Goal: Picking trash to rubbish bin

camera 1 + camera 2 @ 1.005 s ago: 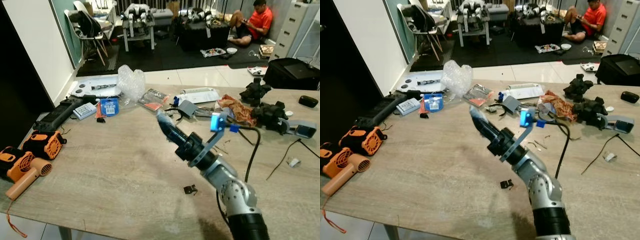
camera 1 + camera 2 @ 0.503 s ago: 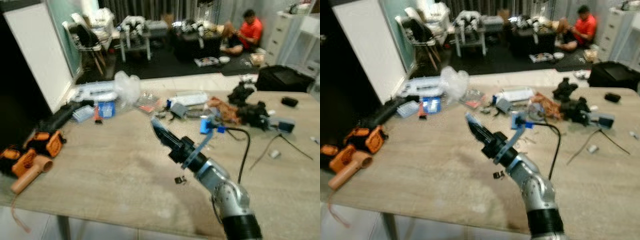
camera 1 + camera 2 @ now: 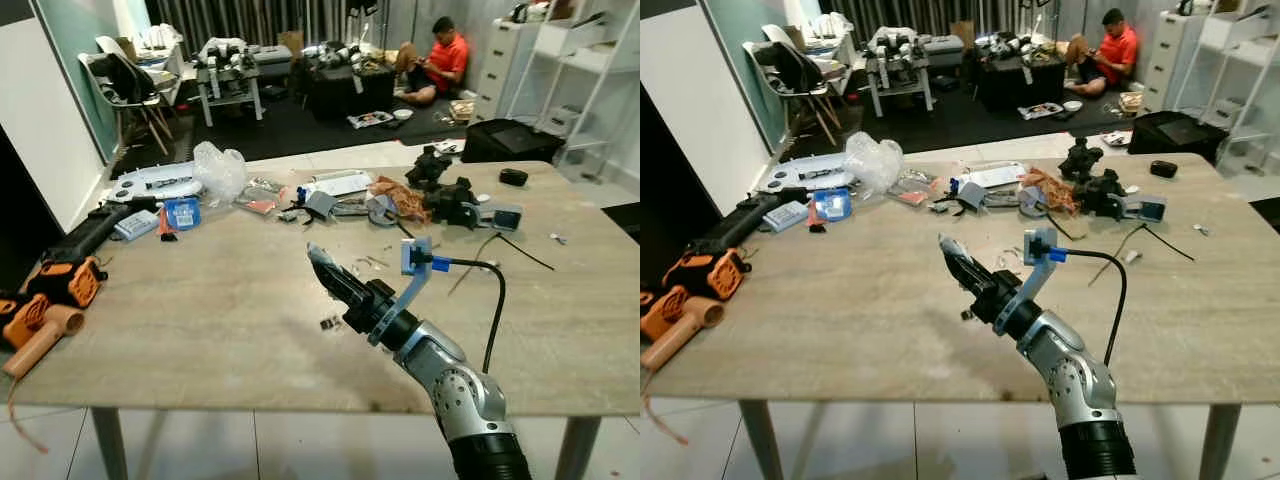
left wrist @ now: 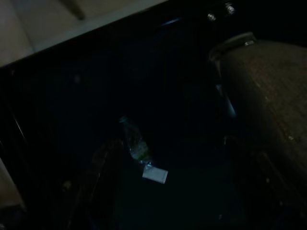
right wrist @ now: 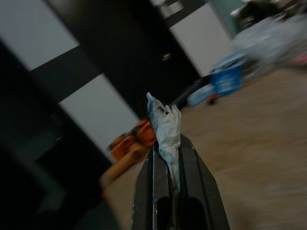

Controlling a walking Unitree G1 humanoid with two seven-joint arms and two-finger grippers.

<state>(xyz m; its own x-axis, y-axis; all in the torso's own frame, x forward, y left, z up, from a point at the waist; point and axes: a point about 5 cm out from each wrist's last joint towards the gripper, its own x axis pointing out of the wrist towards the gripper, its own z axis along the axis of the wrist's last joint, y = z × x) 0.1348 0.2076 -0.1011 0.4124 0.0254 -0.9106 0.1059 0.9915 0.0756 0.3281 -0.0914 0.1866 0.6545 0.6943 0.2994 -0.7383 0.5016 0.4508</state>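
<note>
One end effector (image 3: 318, 258), one pinched wrapper (image 5: 165, 129)

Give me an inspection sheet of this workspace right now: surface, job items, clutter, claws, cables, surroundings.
Surface: wooden table, near half mostly bare.
Job's things: pale scrap of trash pinched in the right claw; black bin with a clear plastic bottle and a white piece in it.
Clutter: crumpled plastic bag, blue packet, orange tools, black parts along the far and left edges; small black clip near the claw.
Claws: right claw shut on the scrap, held above the table; left wrist view dark.
Cables: black cable on the right arm.
Surroundings: person sitting on floor, white chair.
</note>
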